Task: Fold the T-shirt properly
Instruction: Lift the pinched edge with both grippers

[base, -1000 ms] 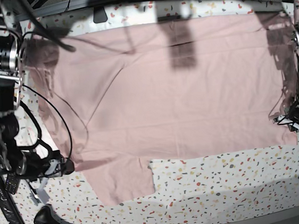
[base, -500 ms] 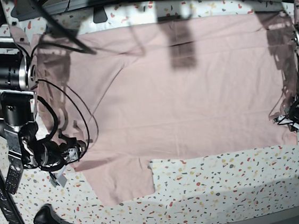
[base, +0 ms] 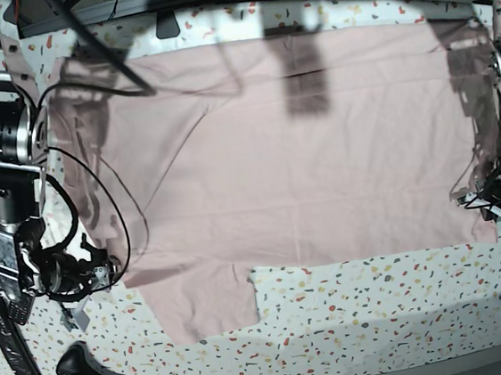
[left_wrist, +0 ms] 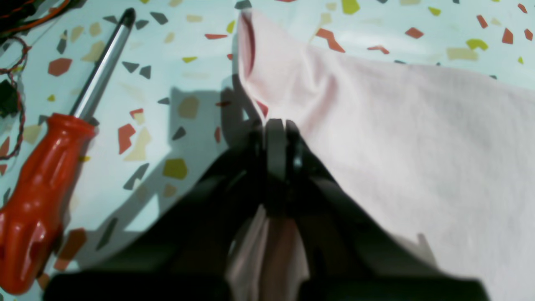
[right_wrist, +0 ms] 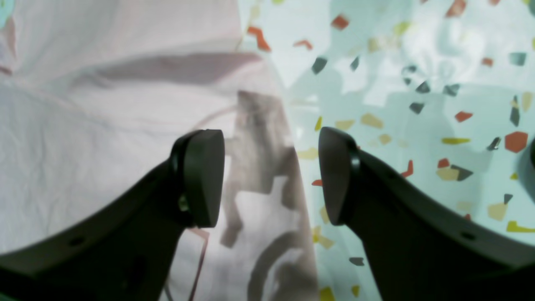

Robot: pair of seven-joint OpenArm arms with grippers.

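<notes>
Pale pink T-shirt [base: 301,155] spread flat, plain side up, over most of the speckled terrazzo desk [base: 380,308], reaching from the far edge down toward the near side, with one sleeve [base: 205,304] jutting out at the lower left of the base view. Faint creases across the cloth, plus shadows of the arms falling on its upper part.

Left gripper [left_wrist: 276,138] at the shirt's right-hand corner in the base view [base: 498,193], fingers [left_wrist: 273,146] pressed together and pinching a fold of the pink fabric (cloth seen bunched on both sides of the closed tips, with more gathered beneath them in the wrist view). Corner of the shirt lifted into a small ridge just ahead of the grip. Red-handled screwdriver [left_wrist: 37,196] lying on the desk beside that corner, shaft pointing away, apart from the cloth.

Right gripper [right_wrist: 269,175] over the opposite edge of the shirt, fingers [right_wrist: 202,179] spread wide with nothing between them; one tip above the pink fabric, the other above bare desk, the shirt's edge running between the two (contact with the cloth impossible to tell from here). In the base view, same gripper [base: 85,276] just beside the shirt's left border, near the sleeve. Black cables looping from that arm over the fabric's edge. Black game controller [base: 86,370] resting on the desk at the lower left, well apart from the shirt.
</notes>
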